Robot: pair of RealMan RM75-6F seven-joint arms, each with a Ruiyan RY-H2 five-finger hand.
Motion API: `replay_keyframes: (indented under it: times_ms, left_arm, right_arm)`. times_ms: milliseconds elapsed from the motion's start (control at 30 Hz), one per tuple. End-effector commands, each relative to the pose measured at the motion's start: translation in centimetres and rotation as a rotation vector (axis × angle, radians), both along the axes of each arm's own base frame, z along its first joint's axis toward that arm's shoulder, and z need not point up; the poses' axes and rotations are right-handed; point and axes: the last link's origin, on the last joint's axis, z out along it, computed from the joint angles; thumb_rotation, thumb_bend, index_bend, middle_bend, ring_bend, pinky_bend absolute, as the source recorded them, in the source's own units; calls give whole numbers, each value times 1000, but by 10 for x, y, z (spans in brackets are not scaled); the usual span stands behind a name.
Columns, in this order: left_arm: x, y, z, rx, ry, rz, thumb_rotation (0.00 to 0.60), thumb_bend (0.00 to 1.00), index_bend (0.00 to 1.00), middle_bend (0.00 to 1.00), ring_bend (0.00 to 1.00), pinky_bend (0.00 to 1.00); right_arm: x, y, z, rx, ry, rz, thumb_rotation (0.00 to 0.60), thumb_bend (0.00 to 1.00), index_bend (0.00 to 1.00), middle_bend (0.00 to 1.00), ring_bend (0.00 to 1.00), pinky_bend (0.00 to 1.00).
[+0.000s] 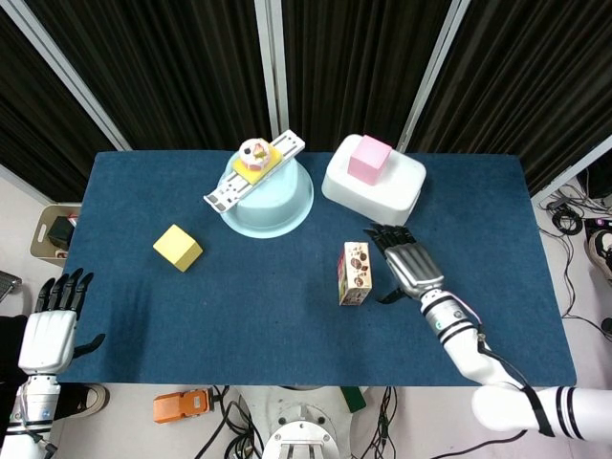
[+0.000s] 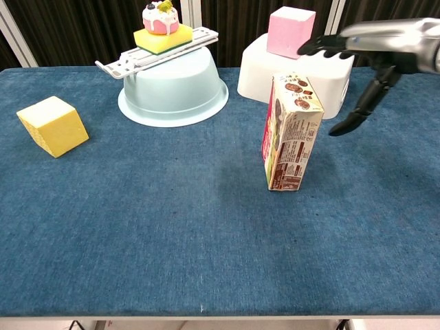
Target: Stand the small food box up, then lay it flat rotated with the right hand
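Note:
The small food box (image 1: 356, 273) (image 2: 291, 133) stands upright on its short end near the middle right of the blue table, with brown and white print facing up and sideways. My right hand (image 1: 405, 263) (image 2: 381, 51) hovers just to its right and above, fingers spread, palm down, touching nothing. A gap shows between its fingertips and the box. My left hand (image 1: 54, 316) hangs off the table's left edge, fingers apart and empty; the chest view does not show it.
A yellow cube (image 1: 178, 248) (image 2: 53, 125) lies at the left. An upturned pale blue bowl (image 1: 270, 197) (image 2: 175, 88) carries a white rail, a sponge and a toy cake. A white block (image 1: 374, 181) (image 2: 304, 71) with a pink cube (image 1: 369, 159) stands just behind the box.

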Motion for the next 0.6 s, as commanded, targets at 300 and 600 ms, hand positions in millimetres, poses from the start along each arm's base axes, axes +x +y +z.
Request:
replay_keyframes:
  times_ms: [300, 600]
  left_arm:
    - [5, 3, -4, -19, 5, -31, 600, 125, 7, 9, 0, 0]
    - [17, 1, -12, -66, -14, -100, 600, 126, 7, 18, 0, 0]
  right_arm:
    - [36, -5, -30, 28, 102, 28, 600, 55, 74, 75, 23, 30]
    - [41, -6, -29, 12, 11, 4, 600, 182, 358, 285, 277, 314]
